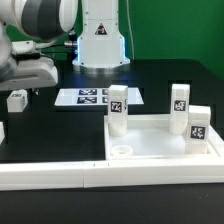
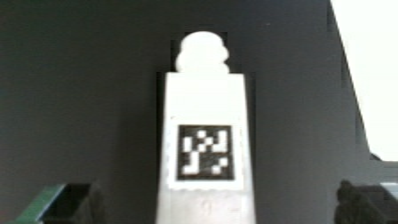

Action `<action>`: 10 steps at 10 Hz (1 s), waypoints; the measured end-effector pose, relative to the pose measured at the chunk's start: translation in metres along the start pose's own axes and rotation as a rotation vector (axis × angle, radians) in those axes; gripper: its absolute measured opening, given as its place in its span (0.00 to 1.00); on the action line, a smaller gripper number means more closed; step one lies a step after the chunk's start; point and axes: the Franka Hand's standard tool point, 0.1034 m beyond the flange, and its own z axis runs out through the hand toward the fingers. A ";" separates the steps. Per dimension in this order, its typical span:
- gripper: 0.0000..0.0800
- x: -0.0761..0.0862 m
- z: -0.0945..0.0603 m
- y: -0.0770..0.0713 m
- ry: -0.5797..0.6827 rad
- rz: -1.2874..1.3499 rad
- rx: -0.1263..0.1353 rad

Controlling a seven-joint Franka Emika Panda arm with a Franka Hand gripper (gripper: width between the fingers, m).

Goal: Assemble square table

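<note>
White leg [image 2: 208, 140] lies between the open gripper's [image 2: 208, 205] fingertips.

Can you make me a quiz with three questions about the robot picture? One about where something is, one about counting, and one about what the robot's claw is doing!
1. Where is the loose leg?
A. On the black table, at the exterior view's left of the square table top
B. Inside the square table top
C. On the marker board

2. How many legs stand upright on the square table top?
A. One
B. Three
C. Five

3. What is the gripper doing?
A. It is open
B. It is shut on a leg
C. It is shut on nothing

Answers:
1 A: the loose leg lies on the dark surface, apart from the top.
2 B: three upright legs show, and one corner socket is empty.
3 A: in the wrist view, its fingers stand wide on either side of the leg, not touching it.
</note>
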 end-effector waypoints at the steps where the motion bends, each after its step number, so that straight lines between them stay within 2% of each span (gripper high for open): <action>1: 0.81 0.000 0.010 -0.004 -0.044 0.016 0.007; 2: 0.81 -0.003 0.018 -0.003 -0.096 0.034 0.047; 3: 0.81 -0.001 0.022 0.002 -0.098 0.037 0.037; 6: 0.81 -0.002 0.024 0.004 -0.101 0.041 0.039; 8: 0.47 -0.002 0.024 0.004 -0.101 0.041 0.039; 9: 0.36 -0.002 0.024 0.004 -0.101 0.042 0.039; 10: 0.36 -0.002 0.024 0.004 -0.101 0.042 0.039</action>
